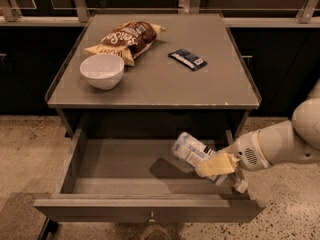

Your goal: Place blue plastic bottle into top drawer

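Hand [218,165], low at the right, closed around the middle of the tilted blue plastic bottle [189,150], held over the open top drawer [115,166]. Probably light, smooth and squashable, so the labelled middle suits a gentle grip.

End effector [216,166] with bottle [188,151] above top drawer [125,201], right side

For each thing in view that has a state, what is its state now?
top drawer: pulled open.
blue plastic bottle: held tilted above the drawer floor.
gripper: over the drawer's right side, jaws shut on the bottle.
white bowl: upright on the tabletop.
chip bag: lying on the tabletop.
dark blue packet: lying flat on the tabletop.
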You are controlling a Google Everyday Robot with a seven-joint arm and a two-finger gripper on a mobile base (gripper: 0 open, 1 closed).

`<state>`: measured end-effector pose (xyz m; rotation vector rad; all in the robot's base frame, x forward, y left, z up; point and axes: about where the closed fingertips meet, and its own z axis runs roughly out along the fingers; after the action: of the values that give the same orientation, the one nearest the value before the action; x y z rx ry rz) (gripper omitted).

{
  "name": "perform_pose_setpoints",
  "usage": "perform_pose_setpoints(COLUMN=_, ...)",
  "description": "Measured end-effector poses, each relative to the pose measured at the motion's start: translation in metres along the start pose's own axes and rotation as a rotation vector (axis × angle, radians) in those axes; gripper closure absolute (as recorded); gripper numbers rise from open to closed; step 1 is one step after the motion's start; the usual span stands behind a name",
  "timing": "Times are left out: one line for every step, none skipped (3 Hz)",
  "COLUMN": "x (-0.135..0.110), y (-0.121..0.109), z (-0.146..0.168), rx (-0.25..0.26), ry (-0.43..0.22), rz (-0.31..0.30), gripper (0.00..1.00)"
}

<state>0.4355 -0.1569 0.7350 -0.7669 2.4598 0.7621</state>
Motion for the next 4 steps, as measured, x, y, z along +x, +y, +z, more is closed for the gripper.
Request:
perform_pose_setpoints(x=0.004, y=-0.030, z=0.047, rx=-0.026, ry=0.027, rz=0.045, gripper=1.00)
perform_pose_setpoints(x=-0.006, y=-0.043, z=0.087, rx=-0.051, ry=0.047, rz=0.052, gripper=1.00)
perform_pose_setpoints(x=-0.006, y=-0.042, z=0.091, rx=-0.058, ry=0.051, rz=0.051, gripper=0.81)
perform_pose_setpoints(x=-0.006, y=-0.042, z=0.091, rx=-0.058, ry=0.051, rz=0.051, gripper=0.58)
